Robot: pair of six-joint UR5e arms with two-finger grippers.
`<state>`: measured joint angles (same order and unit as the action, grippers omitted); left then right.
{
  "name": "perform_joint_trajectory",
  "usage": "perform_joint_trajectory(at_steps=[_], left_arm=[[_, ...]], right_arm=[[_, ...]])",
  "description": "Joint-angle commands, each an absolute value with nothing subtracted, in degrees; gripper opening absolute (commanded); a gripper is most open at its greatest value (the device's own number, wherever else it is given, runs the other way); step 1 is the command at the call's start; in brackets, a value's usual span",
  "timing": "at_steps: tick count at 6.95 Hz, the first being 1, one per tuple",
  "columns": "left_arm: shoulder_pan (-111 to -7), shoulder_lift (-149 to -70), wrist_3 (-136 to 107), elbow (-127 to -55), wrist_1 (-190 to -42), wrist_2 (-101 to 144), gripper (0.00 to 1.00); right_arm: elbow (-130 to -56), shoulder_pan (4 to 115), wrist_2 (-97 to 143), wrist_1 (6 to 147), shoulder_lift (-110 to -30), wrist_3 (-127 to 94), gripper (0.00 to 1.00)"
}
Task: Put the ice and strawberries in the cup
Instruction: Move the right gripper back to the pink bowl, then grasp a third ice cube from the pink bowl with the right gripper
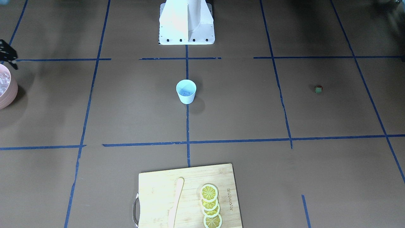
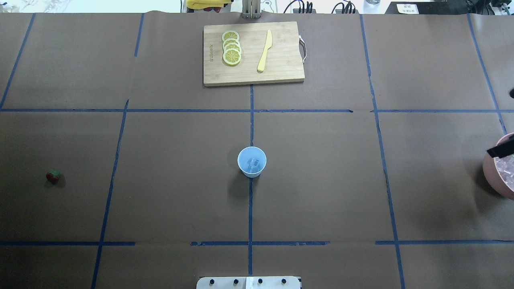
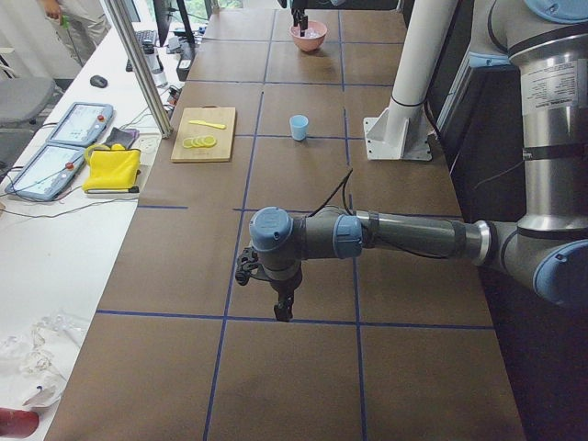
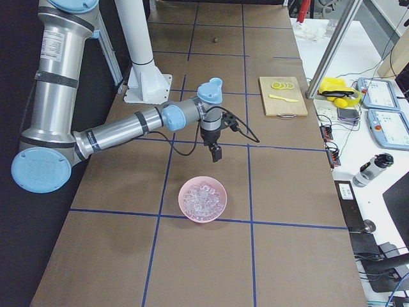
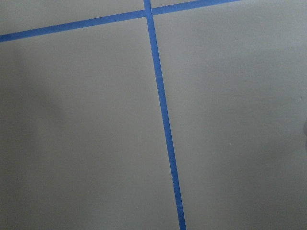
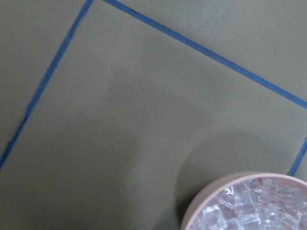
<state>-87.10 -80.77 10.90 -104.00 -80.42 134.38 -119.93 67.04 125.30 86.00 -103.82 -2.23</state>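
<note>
Cup in the middle, strawberry and ice bowl far off on each side

Front view: the light-blue cup (image 1: 186, 91) stands upright on the brown surface (image 1: 240, 104). The tiny strawberry (image 1: 318, 89) lies well apart from the cup on the robot's left, and the pink bowl (image 1: 11, 93) sits well apart on the robot's right. The right end effector (image 1: 9, 58) is a dark bit by the bowl, and I cannot tell if it is spread or pressed together. Overhead: some ice (image 2: 253, 163) lies inside the cup. A cutting board (image 2: 281, 76) with lemon slices (image 2: 232, 47) and a yellow knife (image 2: 265, 50) sits past the cup. Left side view: the left end effector (image 3: 283, 312) points down, far from the cup; I cannot tell if it is spread. Right side view: the bowl is full of ice. Left wrist: blue tape (image 5: 163, 120) on the surface. Right wrist: the bowl's rim and ice.
</note>
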Motion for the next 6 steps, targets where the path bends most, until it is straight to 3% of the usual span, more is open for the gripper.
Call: perform_joint_trajectory(at_steps=[1,4,6], left_arm=[[-87.10,-80.77,10.90,-104.06,-80.33,134.38,1.00],[-87.10,-80.77,10.90,-104.33,-80.42,134.38,1.00],[-87.10,-80.77,10.90,-104.33,-80.42,134.38,1.00]], right_arm=[[-114.37,72.23,126.04,84.29,-107.14,9.98,0.94],[-99.97,72.42,125.95,66.23,-107.84,8.36,0.94],[-98.79,72.33,125.77,65.48,-107.84,5.73,0.90]])
